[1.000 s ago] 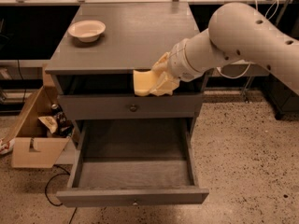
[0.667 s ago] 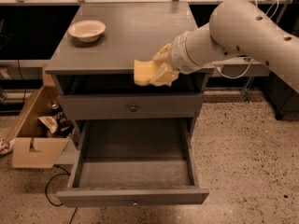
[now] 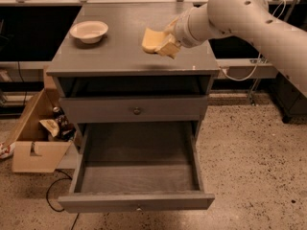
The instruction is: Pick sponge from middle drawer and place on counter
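Now note gripper [image 3: 164, 45] clenched on sponge [image 3: 151, 39], which protrudes beyond its fingertips, with counter [image 3: 115, 54] directly beneath. Treat as light, soft, compressible foam. Grasp across the pinched sides with mild force to avoid crushing.

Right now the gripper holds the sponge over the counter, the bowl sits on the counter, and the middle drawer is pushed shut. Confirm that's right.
Wrong on one thing: the middle drawer is pulled out, its inner floor showing in the camera view. The gripper does hold the sponge over the counter, and the bowl sits on it.
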Controlling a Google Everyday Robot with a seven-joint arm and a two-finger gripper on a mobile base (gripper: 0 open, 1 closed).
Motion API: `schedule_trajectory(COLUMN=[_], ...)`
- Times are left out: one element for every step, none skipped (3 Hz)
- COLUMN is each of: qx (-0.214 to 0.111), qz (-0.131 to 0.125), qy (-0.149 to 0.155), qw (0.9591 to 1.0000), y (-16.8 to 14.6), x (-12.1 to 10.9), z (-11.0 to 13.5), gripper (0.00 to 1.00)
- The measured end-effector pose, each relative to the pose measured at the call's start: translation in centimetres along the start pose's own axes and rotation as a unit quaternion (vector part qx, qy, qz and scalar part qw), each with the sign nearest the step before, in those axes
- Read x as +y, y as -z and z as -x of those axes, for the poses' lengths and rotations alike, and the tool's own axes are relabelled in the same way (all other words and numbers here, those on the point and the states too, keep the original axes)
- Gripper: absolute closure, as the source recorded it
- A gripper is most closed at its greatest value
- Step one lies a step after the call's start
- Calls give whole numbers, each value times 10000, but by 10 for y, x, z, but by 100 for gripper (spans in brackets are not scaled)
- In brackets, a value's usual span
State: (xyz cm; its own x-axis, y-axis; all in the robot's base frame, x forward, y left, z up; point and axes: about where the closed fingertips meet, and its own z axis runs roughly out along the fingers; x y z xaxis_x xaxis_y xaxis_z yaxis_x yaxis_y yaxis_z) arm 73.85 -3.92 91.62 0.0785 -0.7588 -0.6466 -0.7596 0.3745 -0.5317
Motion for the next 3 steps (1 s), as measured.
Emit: schedule_trajectory(qx=[204,502,696], qz=[-308,-462,-570], qy=[-478,-1048,-1514], qw=[9982,9922,9844], y=[-24,-50,-64], x=[-35,-58,-74], z=[-10,-32,-51], gripper=[100,81,58])
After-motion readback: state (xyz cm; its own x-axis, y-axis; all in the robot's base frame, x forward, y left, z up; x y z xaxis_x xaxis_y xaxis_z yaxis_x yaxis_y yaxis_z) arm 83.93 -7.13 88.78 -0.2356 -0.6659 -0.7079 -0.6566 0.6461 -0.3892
